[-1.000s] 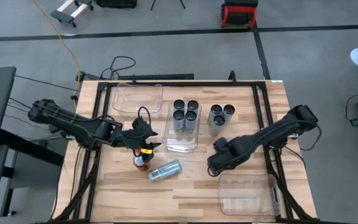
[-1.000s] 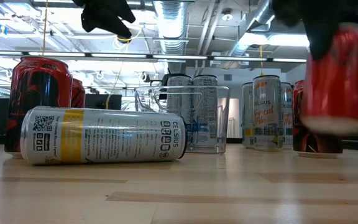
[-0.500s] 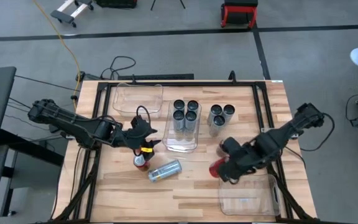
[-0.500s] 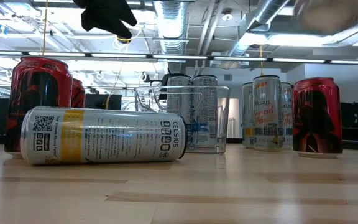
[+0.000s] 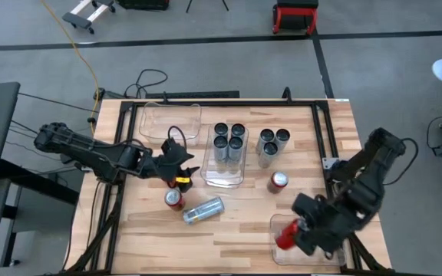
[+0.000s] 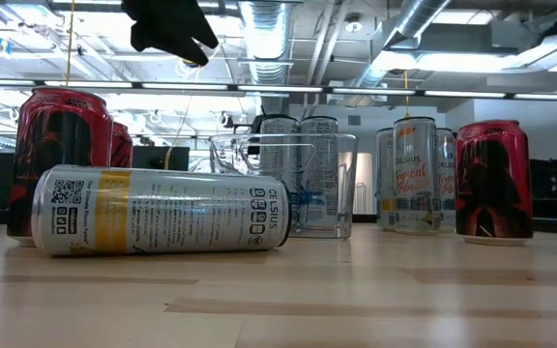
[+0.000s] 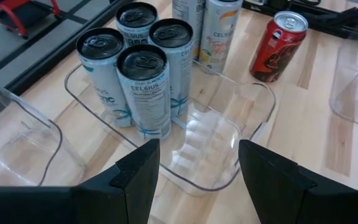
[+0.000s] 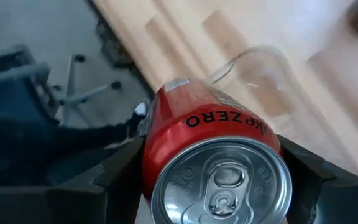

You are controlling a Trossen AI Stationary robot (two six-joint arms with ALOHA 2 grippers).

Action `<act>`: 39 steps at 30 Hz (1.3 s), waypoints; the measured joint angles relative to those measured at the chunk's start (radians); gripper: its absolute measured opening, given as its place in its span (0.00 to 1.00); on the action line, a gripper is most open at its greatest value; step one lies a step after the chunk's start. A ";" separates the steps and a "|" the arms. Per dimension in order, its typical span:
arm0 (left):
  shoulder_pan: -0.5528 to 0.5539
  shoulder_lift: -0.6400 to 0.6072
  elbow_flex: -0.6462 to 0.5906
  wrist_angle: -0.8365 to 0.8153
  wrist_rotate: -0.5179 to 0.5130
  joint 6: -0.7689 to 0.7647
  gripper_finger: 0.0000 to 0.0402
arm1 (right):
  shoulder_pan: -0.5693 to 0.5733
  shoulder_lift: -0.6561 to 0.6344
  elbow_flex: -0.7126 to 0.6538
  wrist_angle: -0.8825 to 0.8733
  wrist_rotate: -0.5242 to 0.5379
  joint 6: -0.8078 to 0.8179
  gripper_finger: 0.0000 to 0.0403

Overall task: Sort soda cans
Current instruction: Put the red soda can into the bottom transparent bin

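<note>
The right claw pinches a red can by its sides and holds it over the clear bin at the near right corner of the desk; in the right wrist view the red can fills the space between the two dark fingers, its silver top facing the camera. The left claw hangs spread, gripping nothing, above the left-centre of the desk, just beside the middle bin, with open air between its fingers in the left wrist view. That middle bin holds four silver-grey cans standing upright at its far end. Right of it, three more cans stand in a tight group on the bare wood. A second red can stands upright near them, towards the near side. Below the left claw another red can stands upright, and a silver can lies on its side just beside it. An empty bin sits at the far left
</note>
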 joint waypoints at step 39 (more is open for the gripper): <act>0.002 0.000 0.000 -0.002 0.023 -0.035 0.53 | -0.079 0.465 -0.036 -0.137 -0.025 -0.122 0.73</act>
